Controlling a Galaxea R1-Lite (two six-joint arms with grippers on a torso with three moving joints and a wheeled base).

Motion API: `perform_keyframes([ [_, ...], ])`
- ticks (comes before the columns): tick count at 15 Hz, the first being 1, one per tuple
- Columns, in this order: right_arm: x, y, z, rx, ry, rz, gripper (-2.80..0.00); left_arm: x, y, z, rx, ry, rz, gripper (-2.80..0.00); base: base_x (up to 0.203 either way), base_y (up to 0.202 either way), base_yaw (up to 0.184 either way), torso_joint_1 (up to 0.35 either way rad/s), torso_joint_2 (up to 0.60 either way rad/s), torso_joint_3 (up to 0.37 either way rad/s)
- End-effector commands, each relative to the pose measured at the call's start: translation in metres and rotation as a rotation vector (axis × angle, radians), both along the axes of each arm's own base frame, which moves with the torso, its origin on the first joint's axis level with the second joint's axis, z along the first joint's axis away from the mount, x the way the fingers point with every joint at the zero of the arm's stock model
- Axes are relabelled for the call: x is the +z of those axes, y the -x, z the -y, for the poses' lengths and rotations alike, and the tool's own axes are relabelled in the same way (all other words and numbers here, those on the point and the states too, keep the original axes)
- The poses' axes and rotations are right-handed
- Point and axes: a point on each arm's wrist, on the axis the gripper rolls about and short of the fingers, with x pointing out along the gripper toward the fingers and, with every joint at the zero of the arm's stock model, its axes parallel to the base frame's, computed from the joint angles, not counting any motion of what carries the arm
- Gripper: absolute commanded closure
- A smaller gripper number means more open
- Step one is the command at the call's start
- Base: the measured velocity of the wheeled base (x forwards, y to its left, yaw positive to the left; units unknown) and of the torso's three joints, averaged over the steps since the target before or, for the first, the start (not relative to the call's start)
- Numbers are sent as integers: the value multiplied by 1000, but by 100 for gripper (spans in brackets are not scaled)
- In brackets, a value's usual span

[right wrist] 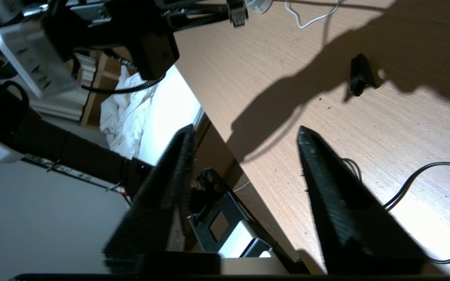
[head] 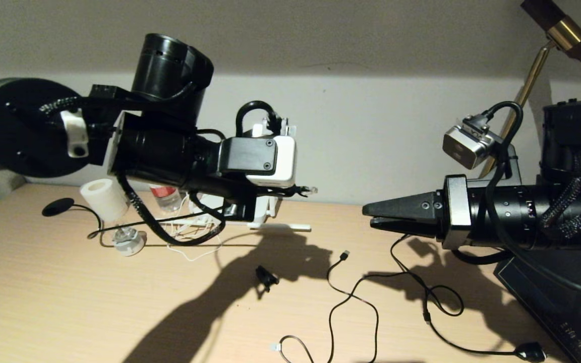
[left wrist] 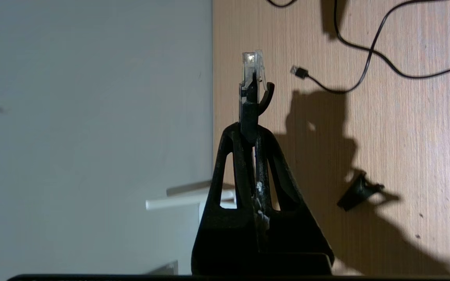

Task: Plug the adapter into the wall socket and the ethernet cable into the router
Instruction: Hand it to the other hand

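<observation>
The ethernet cable's clear connector [left wrist: 253,66] sticks out past the tips of my left gripper [left wrist: 249,134], which is shut on the black boot behind it. In the head view that gripper [head: 294,191] hovers above the back of the table with the connector [head: 310,190] pointing right. Just below it lies a white stick antenna [head: 280,228] of the router [left wrist: 186,203]; the arm hides the router's body. A thin white cord [head: 194,253] curls beside it. The wall socket is not visible. My right gripper [head: 369,216] [right wrist: 245,130] hangs open and empty to the right.
On the wooden table [head: 43,302] lie a small black clip [head: 266,276], a thin black USB cable [head: 343,255] and a black cord with a plug [head: 530,351]. A white roll [head: 103,199] and a bottle [head: 167,197] stand back left; a brass lamp arm [head: 527,85] stands back right.
</observation>
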Motion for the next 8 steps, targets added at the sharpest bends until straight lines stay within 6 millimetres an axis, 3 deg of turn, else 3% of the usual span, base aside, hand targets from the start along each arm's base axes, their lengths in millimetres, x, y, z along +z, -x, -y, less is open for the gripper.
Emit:
perform_keyframes([
  [1,0,-5,-4,-3,0,-5,-280,-5,-3,13,-29,-11,-6,0,0,0,0,0,0,0],
  [8,5,-21,-24,22,-20,-17,-280,-3,2,16,-44,-6,2,0,0,0,0,0,0,0],
])
